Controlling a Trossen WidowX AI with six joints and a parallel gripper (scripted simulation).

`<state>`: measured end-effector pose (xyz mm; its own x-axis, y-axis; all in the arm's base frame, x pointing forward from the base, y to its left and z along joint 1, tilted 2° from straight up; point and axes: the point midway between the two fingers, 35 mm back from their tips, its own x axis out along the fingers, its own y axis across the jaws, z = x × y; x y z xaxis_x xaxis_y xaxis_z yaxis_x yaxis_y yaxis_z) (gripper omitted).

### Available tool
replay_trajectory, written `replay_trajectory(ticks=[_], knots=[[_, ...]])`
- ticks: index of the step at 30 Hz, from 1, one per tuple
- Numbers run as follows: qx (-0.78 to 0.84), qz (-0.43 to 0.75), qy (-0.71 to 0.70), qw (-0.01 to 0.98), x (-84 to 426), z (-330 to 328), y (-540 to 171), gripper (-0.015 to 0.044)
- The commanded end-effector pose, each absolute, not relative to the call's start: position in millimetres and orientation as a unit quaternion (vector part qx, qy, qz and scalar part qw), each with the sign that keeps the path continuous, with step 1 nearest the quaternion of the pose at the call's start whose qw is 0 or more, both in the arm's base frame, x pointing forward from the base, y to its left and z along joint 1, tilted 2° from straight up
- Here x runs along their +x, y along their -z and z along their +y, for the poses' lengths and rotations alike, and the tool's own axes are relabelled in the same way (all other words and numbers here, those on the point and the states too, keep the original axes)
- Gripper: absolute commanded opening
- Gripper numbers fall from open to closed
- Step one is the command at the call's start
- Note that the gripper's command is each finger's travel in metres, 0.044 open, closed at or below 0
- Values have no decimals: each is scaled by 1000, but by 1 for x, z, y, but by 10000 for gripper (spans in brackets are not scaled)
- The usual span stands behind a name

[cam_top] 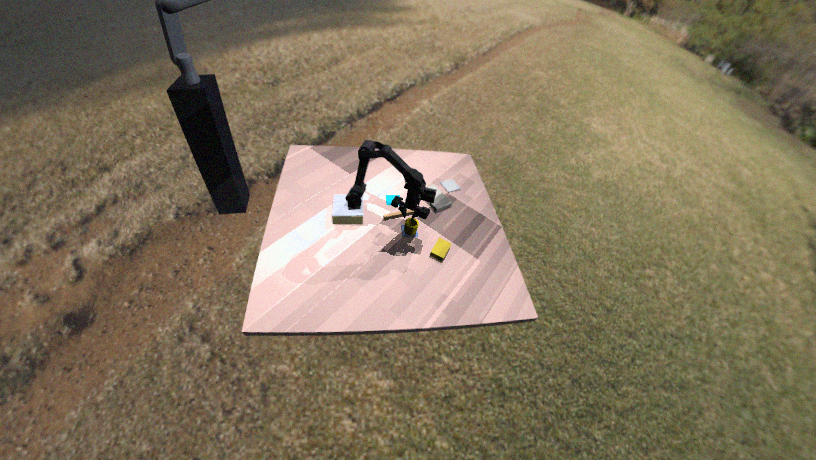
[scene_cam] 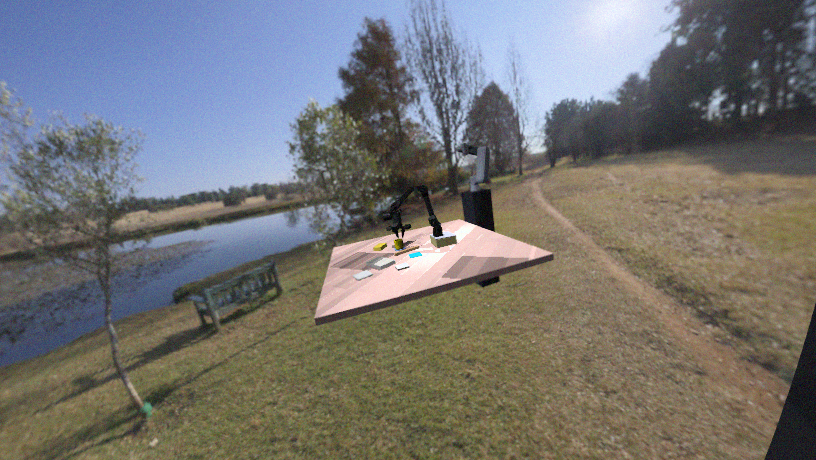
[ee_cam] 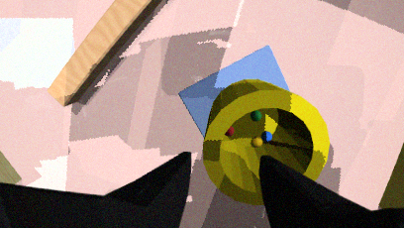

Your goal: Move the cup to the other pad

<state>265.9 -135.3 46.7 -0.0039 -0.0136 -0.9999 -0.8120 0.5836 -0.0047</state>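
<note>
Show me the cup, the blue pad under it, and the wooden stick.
cup (ee_cam: 302,106): wrist view, on the yellow rim's far side.
blue pad (ee_cam: 252,69): wrist view, on its exposed corner beyond the cup.
wooden stick (ee_cam: 99,45): wrist view, mid-length on its top face.
</note>
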Motion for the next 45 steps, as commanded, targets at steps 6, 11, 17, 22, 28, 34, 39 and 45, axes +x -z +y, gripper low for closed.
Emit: replay_trajectory(ticks=[6,11,17,22,28,34,39,45], knots=[[-324,636,-323,622,263,-135,-29,167],[-323,636,-323,621,262,-134,-20,167],[-323,636,-323,621,261,-134,-11,167],[-323,636,-324,621,260,-133,-3,167],[-323,636,-324,621,259,-133,5,167],[-323,636,-324,621,259,-133,6,167],[-323,635,-322,624,260,-133,4,153],[-323,635,-322,624,260,-133,4,113]])
